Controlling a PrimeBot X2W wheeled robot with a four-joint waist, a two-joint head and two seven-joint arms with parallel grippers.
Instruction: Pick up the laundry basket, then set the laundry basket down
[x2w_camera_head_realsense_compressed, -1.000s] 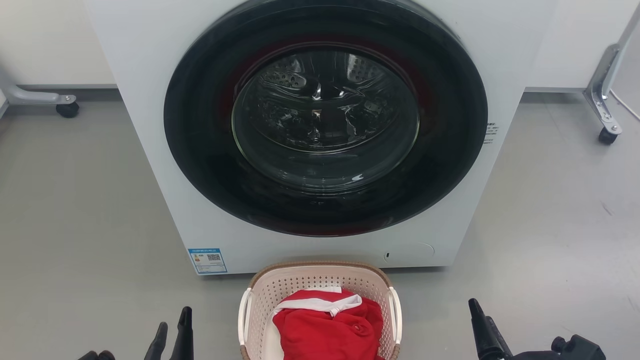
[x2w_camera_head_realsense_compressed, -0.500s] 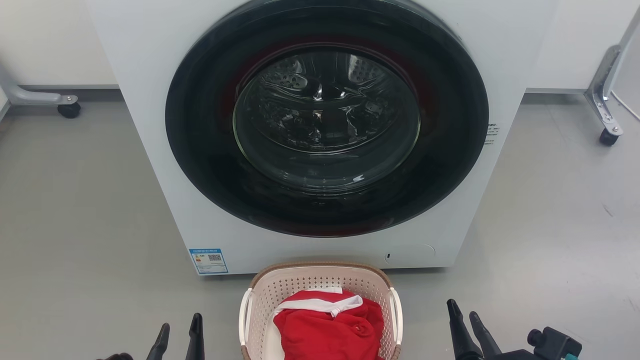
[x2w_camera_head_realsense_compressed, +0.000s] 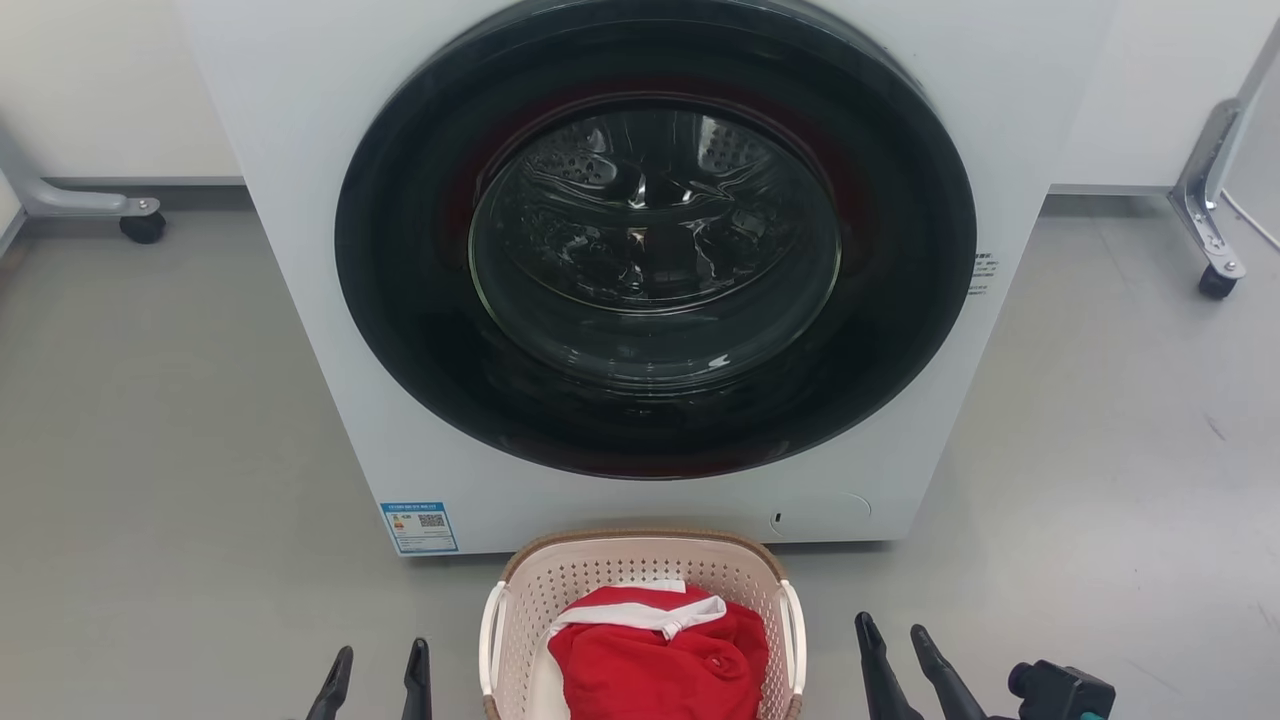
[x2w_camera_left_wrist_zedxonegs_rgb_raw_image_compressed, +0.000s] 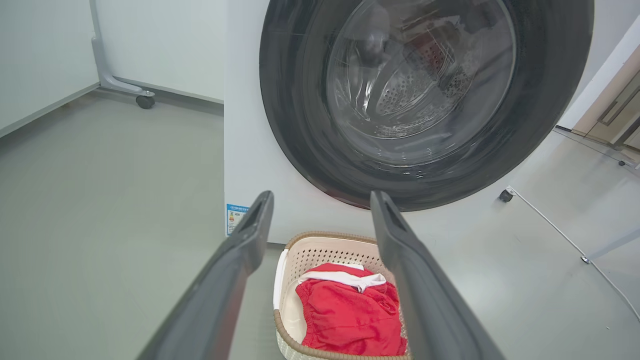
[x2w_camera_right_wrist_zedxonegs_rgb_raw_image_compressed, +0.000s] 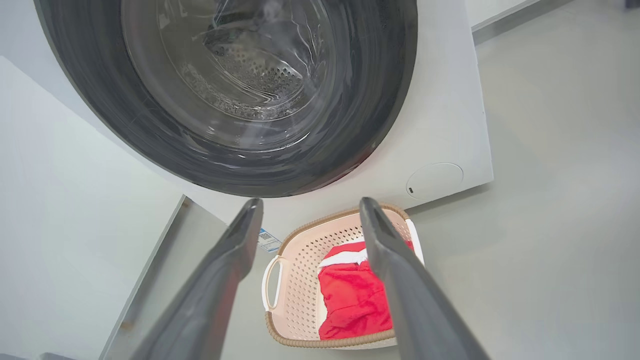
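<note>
Head view: my left fingers (x2w_camera_head_realsense_compressed: 417, 675) and right fingers (x2w_camera_head_realsense_compressed: 872, 655), both spread apart, flank the laundry basket (x2w_camera_head_realsense_compressed: 640, 537) before the washing machine (x2w_camera_head_realsense_compressed: 300, 250).

Head looks down, wrists forward-down; all share washer (x2w_camera_head_realsense_compressed: 650, 280), laundry basket (x2w_camera_head_realsense_compressed: 620, 568).

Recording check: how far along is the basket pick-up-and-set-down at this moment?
Done: nothing yet; the laundry basket, holding a red garment, sits on the floor before the washing machine. In hand: the approach; the left tool and right tool are open, one at each side of the basket, clear of its white handles. Left: grasping, lifting, then setting it down.
</note>
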